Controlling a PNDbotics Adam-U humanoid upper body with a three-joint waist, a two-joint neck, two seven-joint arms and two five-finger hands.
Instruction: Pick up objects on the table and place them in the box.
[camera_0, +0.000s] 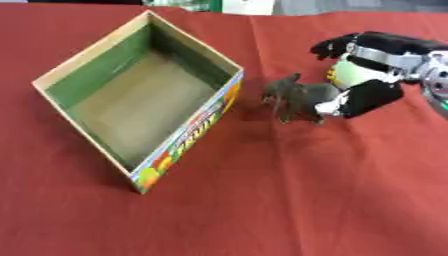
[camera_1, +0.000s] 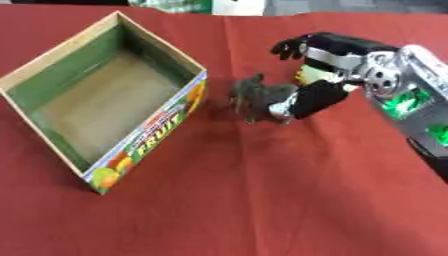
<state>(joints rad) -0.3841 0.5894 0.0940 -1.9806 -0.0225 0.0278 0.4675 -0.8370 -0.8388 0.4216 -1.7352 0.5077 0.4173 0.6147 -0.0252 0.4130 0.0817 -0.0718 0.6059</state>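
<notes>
A grey toy elephant (camera_0: 297, 96) stands on the red cloth just right of the box. The open cardboard box (camera_0: 54, 74) has green inner walls, a brown floor with nothing in it, and a fruit print on its near side. My right hand (camera_0: 378, 52) comes in from the right, black with silver joints. Its thumb (camera_0: 367, 97) touches the elephant's rear, while its fingers (camera_0: 337, 46) arch apart above and behind, not closed on the toy. A white and yellow-green thing (camera_0: 352, 73) shows in the gap under the hand, partly hidden. The left hand is out of sight.
The red cloth (camera_0: 289, 200) covers the whole table, with bare room in front of and to the right of the box. The box's near right wall (camera_0: 203, 120) stands a short way left of the elephant. Unclear things lie along the far edge.
</notes>
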